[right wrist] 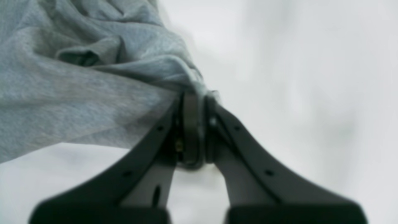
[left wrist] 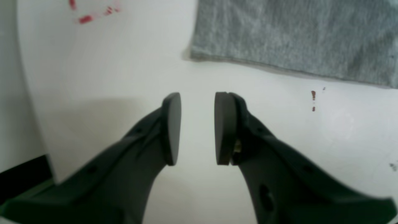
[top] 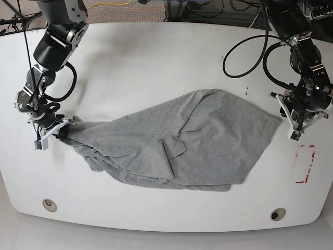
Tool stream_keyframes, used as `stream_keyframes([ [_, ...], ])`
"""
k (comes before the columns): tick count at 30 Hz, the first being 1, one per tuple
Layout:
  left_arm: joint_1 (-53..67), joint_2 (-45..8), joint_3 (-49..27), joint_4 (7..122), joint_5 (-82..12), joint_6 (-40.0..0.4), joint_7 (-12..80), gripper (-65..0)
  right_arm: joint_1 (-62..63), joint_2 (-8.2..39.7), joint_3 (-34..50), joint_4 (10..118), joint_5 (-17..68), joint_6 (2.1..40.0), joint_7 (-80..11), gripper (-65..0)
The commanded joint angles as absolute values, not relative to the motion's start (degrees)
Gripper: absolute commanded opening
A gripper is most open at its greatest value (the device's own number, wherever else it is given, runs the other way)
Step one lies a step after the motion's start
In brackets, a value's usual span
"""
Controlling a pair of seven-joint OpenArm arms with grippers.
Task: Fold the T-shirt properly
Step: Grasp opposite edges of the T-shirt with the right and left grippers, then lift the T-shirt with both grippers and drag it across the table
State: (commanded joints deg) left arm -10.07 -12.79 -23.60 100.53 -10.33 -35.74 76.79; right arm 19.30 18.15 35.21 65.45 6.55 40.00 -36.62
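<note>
The T-shirt (top: 177, 143) is spread in a crumpled, uneven heap across the middle of the white desk (top: 156, 57), with loose flaps turned over near its centre and bunched cloth toward the base view's left. No sleeve, neck or print can be made out clearly, so its orientation cannot be told.

The right pincer (right wrist: 196, 124) is closed tightly on a gathered corner of the grey fabric, which is drawn taut from the grip in the right wrist view; in the base view this grip is seen at the shirt's far left end (top: 65, 133). The left pincer (left wrist: 197, 127) is held partly open with nothing between its pads, poised over bare desk just beside a straight edge of the shirt (left wrist: 279, 67). Red marks (top: 306, 164) are seen on the desk near that arm.

The task is judged to be at an early stage: no tidy fold has been made, and the garment has yet to be flattened. Spreading, squaring of the edges and every fold are judged to remain.
</note>
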Motion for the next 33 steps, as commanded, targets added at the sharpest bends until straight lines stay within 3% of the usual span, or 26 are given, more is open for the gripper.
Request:
stream_keyframes([
  [8,-15.69,-12.79,-23.52,89.80,-10.33,-34.33,72.84,-46.5,17.10,17.63,35.21,72.40,6.55,40.00,-39.43,-65.0],
  [16,-17.80,-12.97,-23.52,82.24,-10.42,-27.03,65.36,-26.0,16.66,15.87,35.21,75.65,6.29,40.00,-41.36,-65.0],
  [19,-17.71,-13.23,-23.60,80.66,-10.42,-25.27,62.02,-21.2,16.57,15.87,35.21,75.65,6.46,40.00,-41.45,-65.0],
  [33,-18.95,-14.64,-23.25,66.59,-10.42,-24.84,53.05,-21.0,15.69,15.78,35.21,75.65,6.55,40.00,-41.45,-65.0],
])
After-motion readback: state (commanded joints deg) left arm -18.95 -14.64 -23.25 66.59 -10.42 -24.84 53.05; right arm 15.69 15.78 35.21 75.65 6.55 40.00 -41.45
